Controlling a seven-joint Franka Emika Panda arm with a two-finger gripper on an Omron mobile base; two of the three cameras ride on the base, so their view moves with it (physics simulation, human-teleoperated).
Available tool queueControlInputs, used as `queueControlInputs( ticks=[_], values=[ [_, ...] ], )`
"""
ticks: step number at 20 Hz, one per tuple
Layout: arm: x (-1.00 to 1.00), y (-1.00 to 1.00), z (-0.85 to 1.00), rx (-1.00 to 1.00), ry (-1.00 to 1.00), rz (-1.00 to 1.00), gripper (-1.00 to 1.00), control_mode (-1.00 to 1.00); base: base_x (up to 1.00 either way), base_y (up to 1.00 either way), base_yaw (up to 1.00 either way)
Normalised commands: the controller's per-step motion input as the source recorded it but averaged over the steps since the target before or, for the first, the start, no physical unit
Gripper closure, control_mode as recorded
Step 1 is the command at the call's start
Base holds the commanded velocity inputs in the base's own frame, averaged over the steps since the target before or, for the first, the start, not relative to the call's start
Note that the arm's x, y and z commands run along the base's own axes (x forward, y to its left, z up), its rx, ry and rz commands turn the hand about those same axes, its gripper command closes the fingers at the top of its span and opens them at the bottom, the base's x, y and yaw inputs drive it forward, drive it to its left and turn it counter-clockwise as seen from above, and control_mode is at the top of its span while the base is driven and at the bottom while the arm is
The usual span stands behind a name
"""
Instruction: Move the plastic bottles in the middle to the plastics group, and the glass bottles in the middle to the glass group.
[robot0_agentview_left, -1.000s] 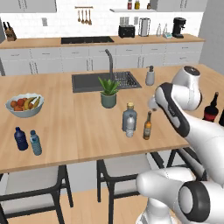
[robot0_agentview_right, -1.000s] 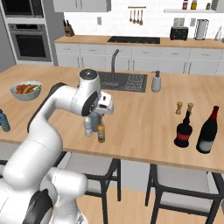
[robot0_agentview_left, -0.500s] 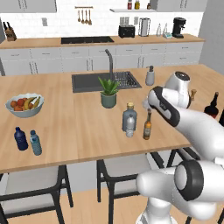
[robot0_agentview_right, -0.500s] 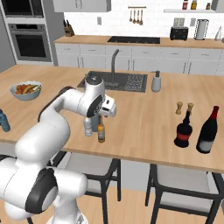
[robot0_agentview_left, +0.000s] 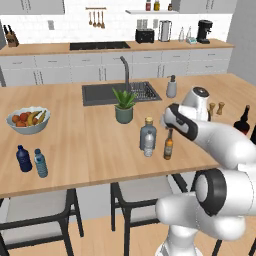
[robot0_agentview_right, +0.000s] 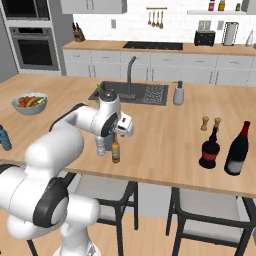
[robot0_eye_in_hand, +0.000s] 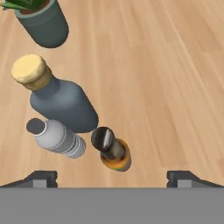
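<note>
**Hand swung in over the middle bottles, nothing gripped yet**

Left base view: compared with a second ago, the arm has folded inward, and the gripper (robot0_agentview_left: 170, 116) now sits at frame centre, just above the amber bottle (robot0_agentview_left: 169, 145). The clear bottle (robot0_agentview_left: 148, 135) and the small bottle (robot0_agentview_left: 148, 148) stand just left of it. The plastics group (robot0_agentview_left: 31, 159) waits at lower left.

Right base view: the hand (robot0_agentview_right: 123, 125) hangs directly over the amber bottle (robot0_agentview_right: 116, 148) at centre left. The glass group (robot0_agentview_right: 226, 148) stands well apart at right.

Hand view: the finger tips (robot0_eye_in_hand: 43, 178) stand spread wide at the bottom corners, holding nothing. The amber bottle (robot0_eye_in_hand: 113, 152) lies between them, lower centre. Judgement: the approach is lined up, and descent and grasp remain.
</note>
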Motion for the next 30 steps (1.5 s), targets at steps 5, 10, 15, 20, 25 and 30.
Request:
queueControlInputs(
  ticks=[5,10,15,20,25,30],
  values=[
    [0.18,0.0,-0.18,0.0,0.02,0.0,-1.0,-1.0,0.0,0.0,0.0],
    [0.18,0.0,-0.14,0.0,0.02,0.0,-1.0,-1.0,0.0,0.0,0.0],
    [0.15,0.04,-0.14,0.0,0.01,0.0,-1.0,-1.0,0.0,0.0,0.0],
    [0.12,0.06,-0.11,0.0,0.0,0.0,-1.0,-1.0,0.0,0.0,0.0],
    [0.24,0.01,-0.19,0.0,0.0,0.0,-1.0,-1.0,0.0,0.0,0.0],
    [0.08,0.0,-0.12,0.0,0.0,0.0,-1.0,-1.0,0.0,0.0,0.0]
  ],
)
